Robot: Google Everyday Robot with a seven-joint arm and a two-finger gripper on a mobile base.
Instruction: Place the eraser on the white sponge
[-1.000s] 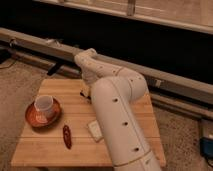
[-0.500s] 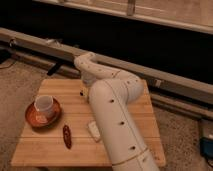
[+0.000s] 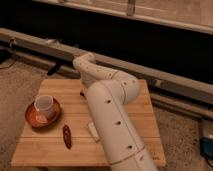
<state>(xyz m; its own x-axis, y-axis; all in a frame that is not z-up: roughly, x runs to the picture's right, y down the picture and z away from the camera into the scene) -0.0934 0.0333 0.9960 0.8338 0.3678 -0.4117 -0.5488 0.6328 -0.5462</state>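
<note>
My white arm fills the middle of the camera view and reaches over the wooden table (image 3: 42, 147). The gripper (image 3: 82, 92) hangs below the wrist over the table's far middle. Only a small dark tip of it shows past the arm. The white sponge (image 3: 92, 129) lies on the table near its middle, with its right part hidden behind my forearm. The eraser is not visible; it may be hidden by the arm or inside the gripper.
A white cup (image 3: 44, 104) stands on a brown saucer (image 3: 35, 119) at the table's left. A slim dark-red pepper-shaped object (image 3: 66, 136) lies near the front. A grey ledge (image 3: 170, 80) runs behind the table. A blue object (image 3: 206, 146) sits on the floor at right.
The elbow of my arm has swung slightly to the left. The wrist stays over the table's far middle. The objects on the table have not moved.
</note>
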